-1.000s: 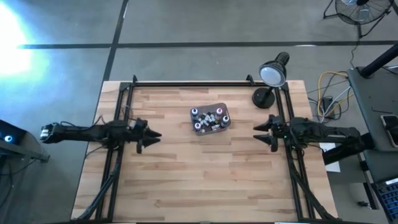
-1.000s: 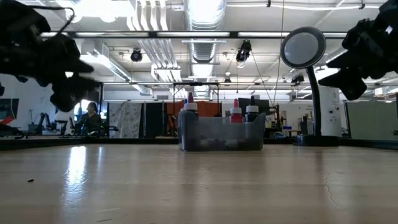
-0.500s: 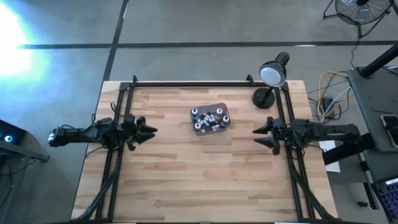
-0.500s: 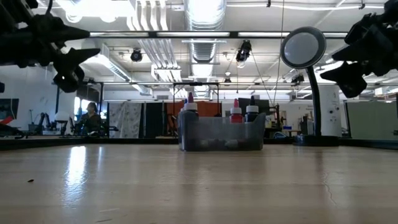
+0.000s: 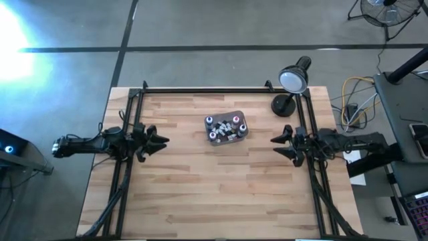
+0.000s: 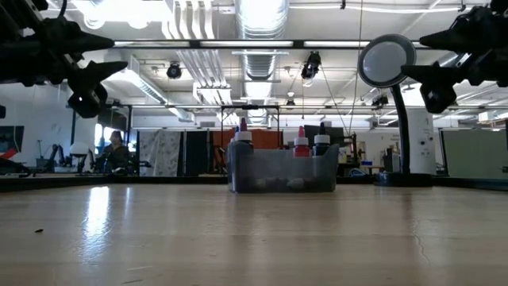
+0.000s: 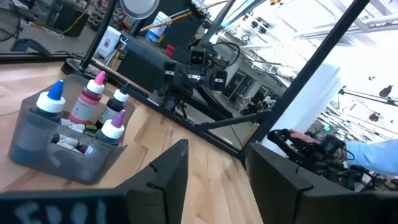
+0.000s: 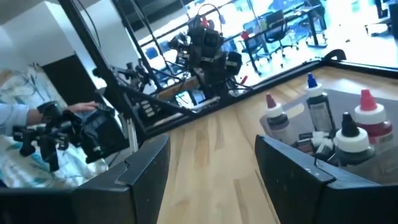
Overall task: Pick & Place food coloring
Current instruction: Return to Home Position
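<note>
Your left arm has risen slightly since a second ago and sits parked at the left edge of the light wooden plank table [image 5: 221, 194]; left claw [image 5: 157, 142] gapes wide, empty. Right claw [image 5: 281, 142] has tipped up slightly over the right edge — likewise spread apart, nothing in it. The tiny dropper-capped food coloring bottles [image 5: 225, 126] all stand or lie inside the smoky-grey translucent rectangular tub [image 6: 274, 176], rear centre of the table; none seen loose on the wood, so placing looks done — only homing left. Room: wide bare wood between claws and tub; watch the black metal frame rails [image 5: 200, 89] along rear and sides, and the black round-headed desk lamp [image 5: 292, 80] at the rear-right corner, near your right arm.
</note>
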Tool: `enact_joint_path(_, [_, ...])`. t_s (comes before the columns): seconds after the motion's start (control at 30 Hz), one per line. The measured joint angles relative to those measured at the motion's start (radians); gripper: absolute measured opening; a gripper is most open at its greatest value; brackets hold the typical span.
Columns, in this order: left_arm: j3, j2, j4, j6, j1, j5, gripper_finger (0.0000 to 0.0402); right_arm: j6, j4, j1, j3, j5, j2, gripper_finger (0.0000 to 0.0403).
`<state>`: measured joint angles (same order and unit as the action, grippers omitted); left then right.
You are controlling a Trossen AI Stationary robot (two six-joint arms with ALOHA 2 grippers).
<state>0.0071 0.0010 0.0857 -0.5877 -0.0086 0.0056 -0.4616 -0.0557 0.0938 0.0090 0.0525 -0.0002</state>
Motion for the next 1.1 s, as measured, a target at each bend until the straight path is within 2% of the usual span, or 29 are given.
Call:
enact_joint_path(0.57, [-0.001, 0.000, -0.007, 0.000, 0.000, 0.000, 0.0138, 0.000, 0.001, -0.127, 0.000, 0.001, 0.000, 0.0228])
enact_joint_path(1.1, [-0.001, 0.022, -0.015, 0.000, 0.000, 0.000, 0.0138, 0.000, -0.001, -0.129, 0.000, 0.002, 0.003, 0.0228])
